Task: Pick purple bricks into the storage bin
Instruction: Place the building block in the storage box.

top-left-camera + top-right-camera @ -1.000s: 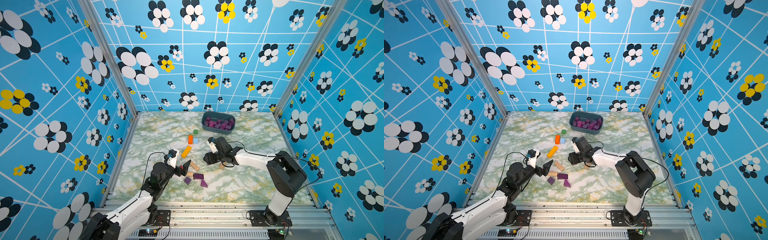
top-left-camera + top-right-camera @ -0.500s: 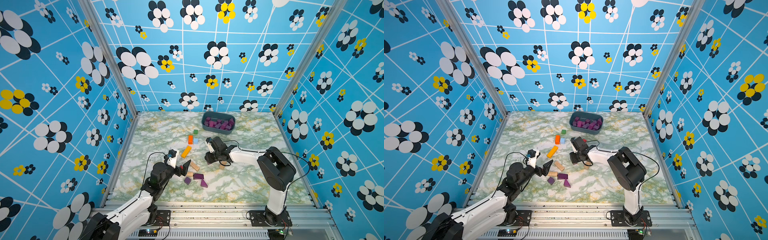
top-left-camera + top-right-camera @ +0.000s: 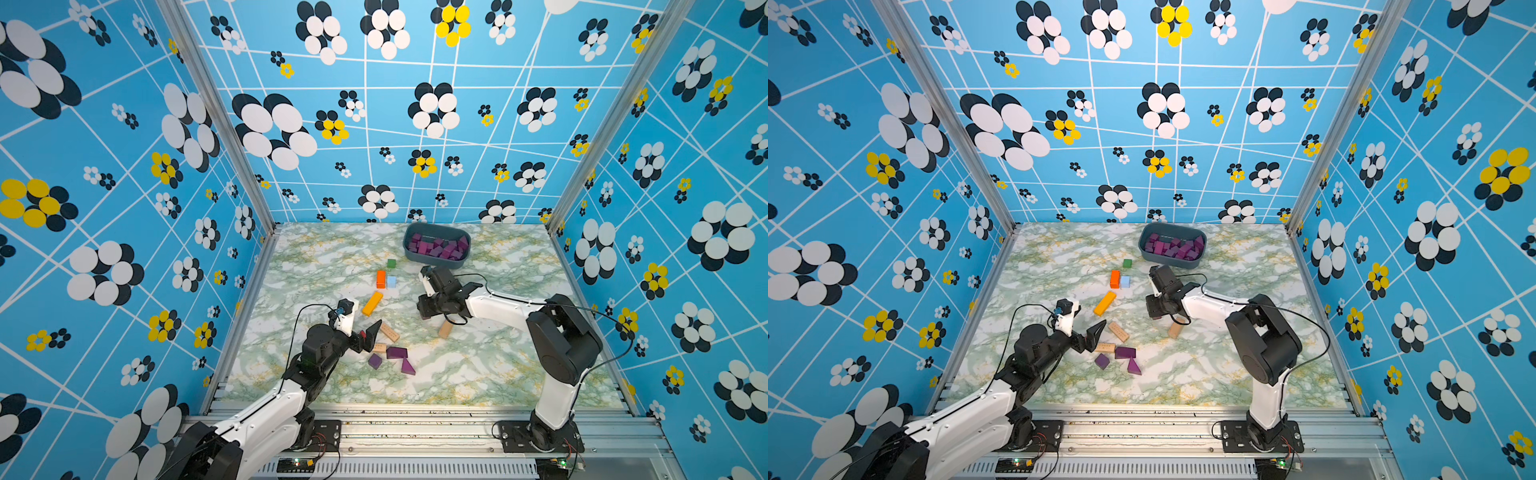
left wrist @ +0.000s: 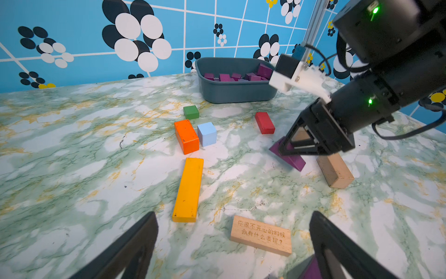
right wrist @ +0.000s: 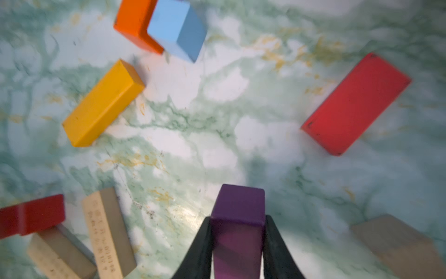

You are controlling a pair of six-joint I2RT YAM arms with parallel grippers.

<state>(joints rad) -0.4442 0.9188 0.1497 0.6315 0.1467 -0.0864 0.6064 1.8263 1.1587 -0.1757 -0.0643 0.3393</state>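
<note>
I see blue walls (image 3: 374,124) on three sides, printed with white lines and black, white and yellow flowers. Silver metal posts (image 3: 224,124) mark the back corners. The tabletop (image 3: 498,374) is glossy green-and-white marble with yellow veins, evenly lit; a ribbed aluminium rail (image 3: 415,419) runs along the near edge.

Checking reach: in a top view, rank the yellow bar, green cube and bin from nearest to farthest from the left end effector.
1. Yellow bar, just beyond the left end effector.
2. Green cube, mid-table.
3. Bin, by the back wall.
</note>
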